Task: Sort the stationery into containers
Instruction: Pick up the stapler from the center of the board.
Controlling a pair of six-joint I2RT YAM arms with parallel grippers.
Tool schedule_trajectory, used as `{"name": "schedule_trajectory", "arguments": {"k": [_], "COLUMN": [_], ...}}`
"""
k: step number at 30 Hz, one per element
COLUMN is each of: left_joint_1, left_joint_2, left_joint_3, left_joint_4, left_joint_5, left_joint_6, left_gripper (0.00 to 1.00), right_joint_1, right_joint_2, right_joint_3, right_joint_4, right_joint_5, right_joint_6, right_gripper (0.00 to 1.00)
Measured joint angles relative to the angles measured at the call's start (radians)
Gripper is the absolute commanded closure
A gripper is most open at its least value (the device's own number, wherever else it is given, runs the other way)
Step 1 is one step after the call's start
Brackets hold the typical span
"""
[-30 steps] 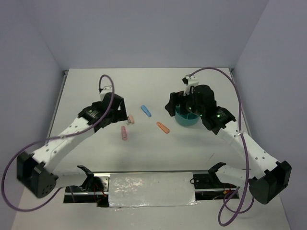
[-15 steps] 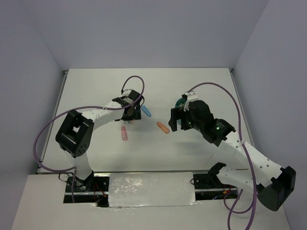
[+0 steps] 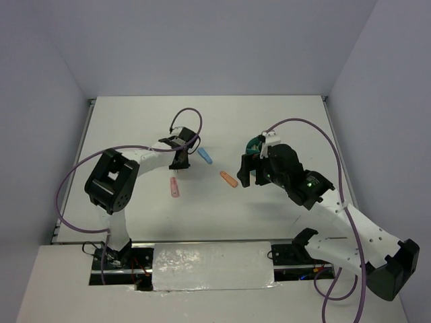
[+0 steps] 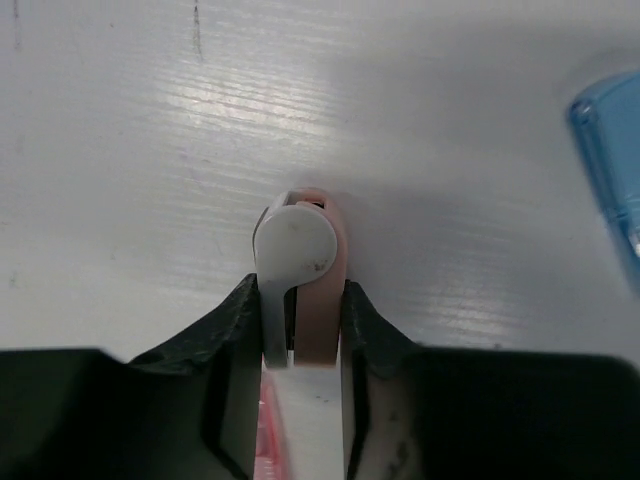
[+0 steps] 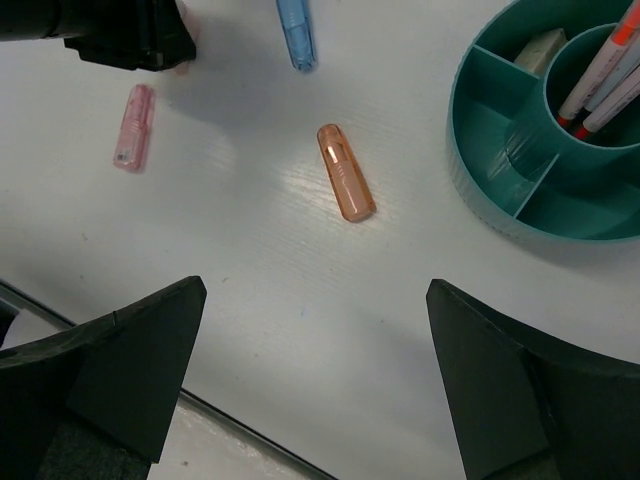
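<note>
Left gripper (image 4: 298, 292) is down at the white table (image 4: 140, 170), jaws pressed against either side of a small white-and-tan block (image 4: 297, 245). A blue piece (image 4: 612, 170) sits at the right edge, apart. A pink piece (image 4: 271, 440) peeks beneath the fingers.

Counter (image 4: 150, 150): white, finely ribbed grain, soft sheen. Block (image 4: 295, 245): matt, smooth, white-grey face speckled, tan half dull. Blue piece (image 5: 294, 30), orange piece (image 5: 345, 186), pink piece (image 5: 133, 140): translucent glossy plastic. Cup (image 5: 490, 190): teal moulded plastic, semi-gloss, highlight on wall. Pens (image 5: 600, 75): smooth plastic barrels. Left tool (image 4: 297, 300), right tool (image 5: 312, 300): matt black plastic. Near-edge strip (image 3: 212, 262): crinkled, silvery, foil-like.
</note>
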Motion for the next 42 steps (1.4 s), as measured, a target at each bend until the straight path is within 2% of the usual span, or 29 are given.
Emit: {"name": "schedule_trajectory", "arguments": {"k": [2, 3, 4, 8, 11, 16, 19, 22, 26, 34, 35, 38, 40, 42], "left_joint_1": [0.003, 0.005, 0.006, 0.0, -0.043, -0.274, -0.367, -0.388, -0.398, -0.414, -0.414, -0.414, -0.414, -0.412], "left_joint_2": [-0.003, -0.004, -0.005, -0.072, -0.238, -0.625, -0.76, -0.801, -0.796, -0.796, -0.796, -0.796, -0.796, -0.796], "left_joint_3": [-0.003, -0.003, -0.003, -0.049, -0.151, -0.387, -0.501, -0.565, -0.574, -0.571, -0.57, -0.566, -0.565, -0.565], "left_joint_4": [0.016, 0.024, 0.03, 0.064, 0.129, 0.417, 0.57, 0.64, 0.657, 0.672, 0.672, 0.674, 0.678, 0.676], "left_joint_5": [0.014, 0.026, 0.04, 0.117, 0.153, 0.206, 0.295, 0.356, 0.409, 0.433, 0.436, 0.438, 0.437, 0.435], "left_joint_6": [0.015, 0.03, 0.038, 0.083, 0.136, 0.284, 0.359, 0.41, 0.453, 0.483, 0.484, 0.484, 0.484, 0.485], "left_gripper": [0.86, 0.98, 1.0, 1.0, 1.0, 1.0, 1.0, 1.0, 1.0, 1.0, 1.0, 1.0, 0.96, 0.9], "right_joint_1": [0.0, 0.0, 0.0, 0.0, 0.0, 0.003, 0.006, 0.016, 0.051, 0.138, 0.147, 0.16, 0.162, 0.162], "right_joint_2": [-0.008, -0.013, -0.025, -0.094, -0.12, -0.075, -0.024, 0.005, 0.028, 0.082, 0.089, 0.117, 0.132, 0.139], "right_joint_3": [-0.001, -0.003, -0.011, -0.056, -0.066, -0.066, -0.066, -0.066, -0.058, -0.063, -0.067, -0.08, -0.091, -0.1], "right_joint_4": [0.006, 0.014, 0.031, 0.093, 0.137, 0.211, 0.238, 0.262, 0.291, 0.357, 0.368, 0.405, 0.426, 0.449], "right_joint_5": [-0.002, -0.005, -0.007, -0.026, -0.039, -0.024, -0.026, -0.041, -0.058, -0.1, -0.105, -0.132, -0.157, -0.171], "right_joint_6": [0.011, 0.018, 0.027, 0.079, 0.136, 0.265, 0.331, 0.375, 0.405, 0.439, 0.44, 0.45, 0.459, 0.459], "right_gripper": [0.0, 0.0, 0.0, 0.0, 0.0, 0.02, 0.06, 0.09, 0.14, 0.17, 0.25, 0.36, 0.43, 0.65]}}
